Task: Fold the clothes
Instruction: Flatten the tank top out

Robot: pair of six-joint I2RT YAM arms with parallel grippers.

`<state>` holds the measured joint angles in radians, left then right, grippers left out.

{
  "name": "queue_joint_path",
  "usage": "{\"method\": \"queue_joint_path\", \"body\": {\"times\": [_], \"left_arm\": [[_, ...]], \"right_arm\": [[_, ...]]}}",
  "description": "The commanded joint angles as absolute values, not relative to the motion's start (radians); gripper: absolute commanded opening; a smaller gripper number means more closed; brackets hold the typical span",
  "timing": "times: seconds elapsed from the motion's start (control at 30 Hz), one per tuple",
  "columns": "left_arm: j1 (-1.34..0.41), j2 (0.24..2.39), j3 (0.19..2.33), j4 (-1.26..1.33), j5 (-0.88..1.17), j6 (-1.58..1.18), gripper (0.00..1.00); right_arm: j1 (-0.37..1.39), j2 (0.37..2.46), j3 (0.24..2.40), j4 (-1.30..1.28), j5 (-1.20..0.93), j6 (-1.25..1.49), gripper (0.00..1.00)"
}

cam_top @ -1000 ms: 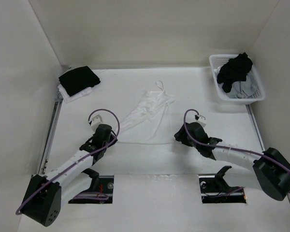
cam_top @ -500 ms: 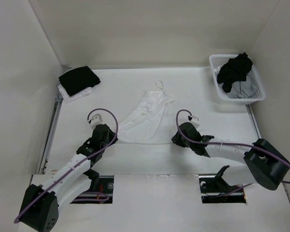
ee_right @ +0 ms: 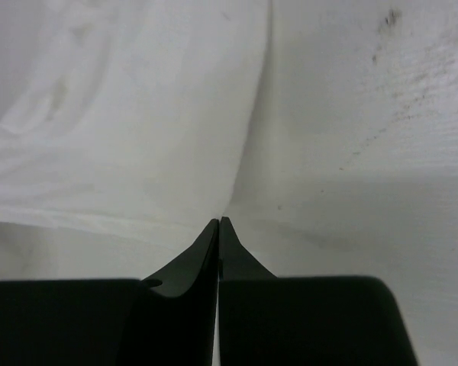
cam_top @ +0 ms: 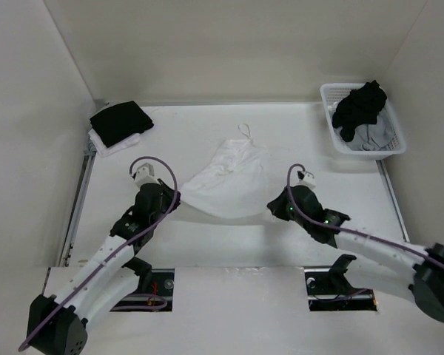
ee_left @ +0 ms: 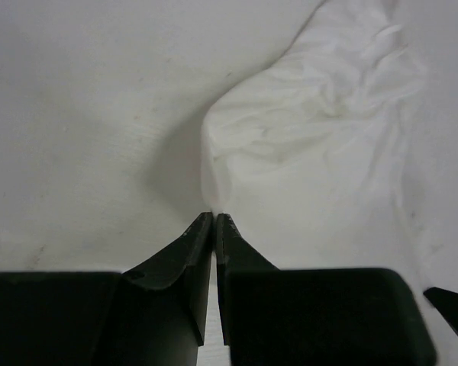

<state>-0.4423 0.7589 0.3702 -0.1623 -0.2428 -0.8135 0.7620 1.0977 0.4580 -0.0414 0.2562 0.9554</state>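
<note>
Top view: finds the white camisole (cam_top: 228, 177) in the middle of the counter (cam_top: 311, 148), straps toward the far side. Finds the near hem now drawn wide and lifted a little between left jaws and right jaws, where a second ago it lay already wide on the counter. Puts the right jaws, open a moment earlier, fully closed at the hem's right corner, and the left jaws closed at the left corner. Suggests both corners secured, ready for spreading flat or a first fold. Left wrist: shows jaws pressed together on a pinch of camisole (ee_left: 313, 145), cloth rising away far and right. Right wrist: shows jaws shut to a hairline on the hem edge, camisole (ee_right: 122, 130) fanning out leftward. Finds no brand, label or writing anywhere, neither on the camisole nor on the lattice basket (cam_top: 394, 148) far right.
</note>
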Motion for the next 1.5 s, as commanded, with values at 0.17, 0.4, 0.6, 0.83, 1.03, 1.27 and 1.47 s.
{"method": "queue_joint_path", "body": {"times": [0.17, 0.4, 0.6, 0.83, 1.03, 1.27, 1.47], "left_arm": [[-0.469, 0.585, 0.777, -0.199, -0.279, -0.712, 0.04], [-0.519, 0.558, 0.975, -0.108, -0.370, -0.689, 0.04], [-0.558, 0.636, 1.026, 0.001, -0.459, -0.618, 0.04], [-0.516, 0.872, 0.893, 0.153, -0.468, -0.655, 0.04], [-0.323, 1.147, 0.971, 0.235, -0.299, -0.787, 0.05], [-0.222, 1.273, 1.192, 0.252, -0.164, -0.830, 0.05], [-0.194, 1.232, 1.198, 0.253, -0.126, -0.841, 0.05]], "right_arm": [[0.860, 0.677, 0.832, -0.401, 0.518, 0.674, 0.01], [1.063, 0.684, 1.204, -0.515, 0.773, 0.454, 0.01], [1.105, 0.799, 1.350, -0.490, 0.772, 0.341, 0.02], [0.644, 0.969, 1.204, -0.266, 0.291, 0.440, 0.02], [0.460, 1.254, 1.297, -0.118, 0.083, 0.486, 0.02], [0.372, 1.408, 1.560, -0.167, 0.028, 0.485, 0.02], [0.375, 1.335, 1.562, -0.193, 0.021, 0.468, 0.03]]}}
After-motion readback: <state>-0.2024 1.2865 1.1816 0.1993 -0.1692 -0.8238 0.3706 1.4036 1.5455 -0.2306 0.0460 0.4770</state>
